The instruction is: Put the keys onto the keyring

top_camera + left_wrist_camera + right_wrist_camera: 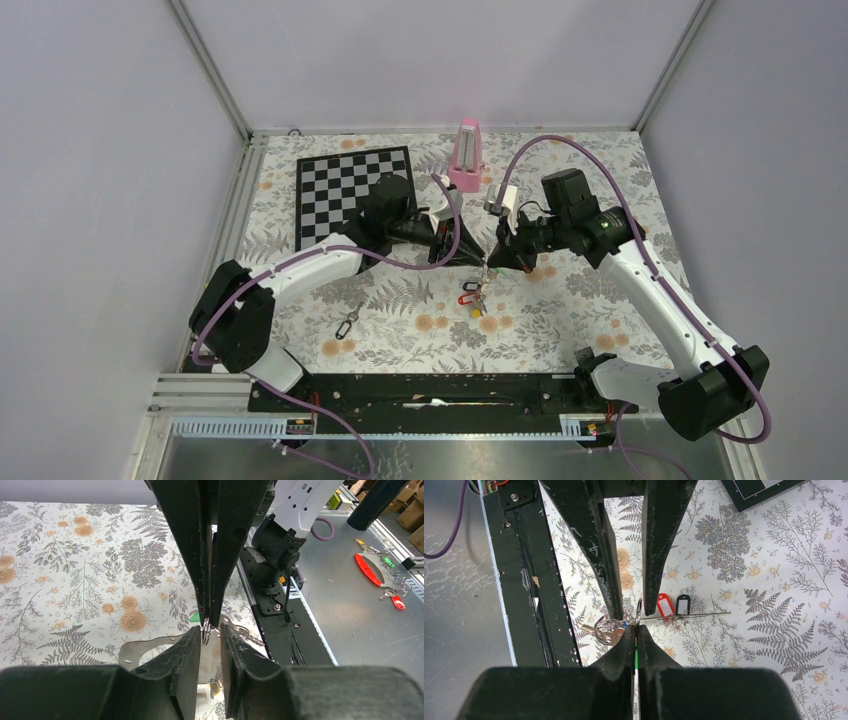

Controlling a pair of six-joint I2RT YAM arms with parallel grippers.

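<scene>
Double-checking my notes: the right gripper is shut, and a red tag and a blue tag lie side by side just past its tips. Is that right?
Not quite: beside the red tag lies a black tag, not a blue one; the right wrist view shows it. The right gripper is shut, and both tags lie side by side just past its tips.
</scene>
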